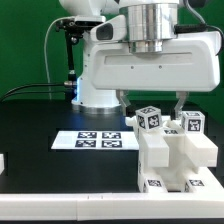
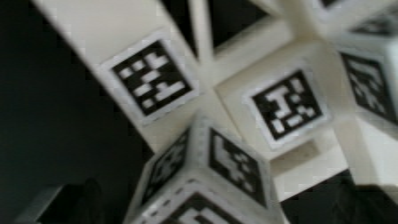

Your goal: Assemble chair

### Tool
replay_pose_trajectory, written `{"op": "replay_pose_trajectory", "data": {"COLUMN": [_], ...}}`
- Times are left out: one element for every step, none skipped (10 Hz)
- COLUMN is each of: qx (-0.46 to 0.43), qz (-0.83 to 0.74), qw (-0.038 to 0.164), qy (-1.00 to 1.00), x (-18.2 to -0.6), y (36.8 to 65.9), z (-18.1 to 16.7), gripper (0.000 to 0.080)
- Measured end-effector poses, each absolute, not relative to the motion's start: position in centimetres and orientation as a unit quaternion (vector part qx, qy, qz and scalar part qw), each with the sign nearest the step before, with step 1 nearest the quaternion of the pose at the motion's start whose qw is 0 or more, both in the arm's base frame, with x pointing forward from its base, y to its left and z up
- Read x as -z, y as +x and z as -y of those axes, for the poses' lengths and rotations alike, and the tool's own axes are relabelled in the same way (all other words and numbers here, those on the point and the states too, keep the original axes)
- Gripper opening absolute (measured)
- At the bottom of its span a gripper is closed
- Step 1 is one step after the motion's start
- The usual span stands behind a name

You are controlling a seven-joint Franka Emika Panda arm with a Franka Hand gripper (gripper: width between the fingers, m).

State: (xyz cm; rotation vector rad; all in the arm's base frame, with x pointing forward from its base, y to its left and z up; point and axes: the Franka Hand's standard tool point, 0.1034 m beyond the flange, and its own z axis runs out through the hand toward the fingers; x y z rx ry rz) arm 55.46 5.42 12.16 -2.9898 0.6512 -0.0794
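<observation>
1. The chair (image 1: 172, 150) stands on the black table (image 1: 40, 170) as a stepped cluster of chunky white blocks, just beside the marker board (image 1: 100, 139) on the exterior view's right and a little nearer that camera.
2. The gripper (image 1: 151, 103) hangs directly over the chair's upper blocks; two dark fingers (image 1: 125, 103) reach down on either side of the tagged top pieces.
3. The fingers look spread apart, with a tagged block (image 1: 149, 117) between them, so the hold is not closed.
4. The wrist view shows both dark fingertips and blurred white faces with several black-and-white tags (image 2: 285, 104), very close to the lens; no fingertip contact is readable there.
5. Judged from its look, the chair is rigid moulded plastic: stiff, light, not fragile, with smooth faces that may slip under a light pinch.
6. The best hold is probably across two flat parallel sides of a narrow upright block, square to the faces, not on a corner.
7. A loosely seated part could tilt or pull free if lifted off-centre.
</observation>
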Motion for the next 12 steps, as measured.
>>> {"op": "replay_pose_trajectory", "data": {"qx": [0.027,0.028,0.030,0.032,0.033,0.032,0.032,0.031,0.030,0.029,0.027,0.026], "qz": [-0.190,-0.157,-0.104,-0.019,0.007,-0.019,-0.024,-0.037,-0.069,-0.107,-0.146,-0.187], "qw": [0.040,0.038,0.036,0.033,0.034,0.034,0.035,0.035,0.036,0.038,0.039,0.041], "qy": [-0.981,-0.987,-0.993,-0.999,-0.999,-0.999,-0.999,-0.998,-0.997,-0.993,-0.988,-0.981], "x": [-12.15,-12.14,-12.11,-12.09,-12.05,-12.04,-12.03,-12.03,-12.03,-12.03,-12.04,-12.04], "y": [55.46,55.46,55.45,55.51,55.48,55.47,55.47,55.47,55.47,55.47,55.48,55.48], "z": [-5.40,-5.37,-5.35,-5.23,-5.24,-5.28,-5.27,-5.28,-5.30,-5.29,-5.27,-5.24], "gripper": [0.0648,0.0648,0.0648,0.0648,0.0648,0.0648,0.0525,0.0386,0.0280,0.0280,0.0281,0.0281]}}
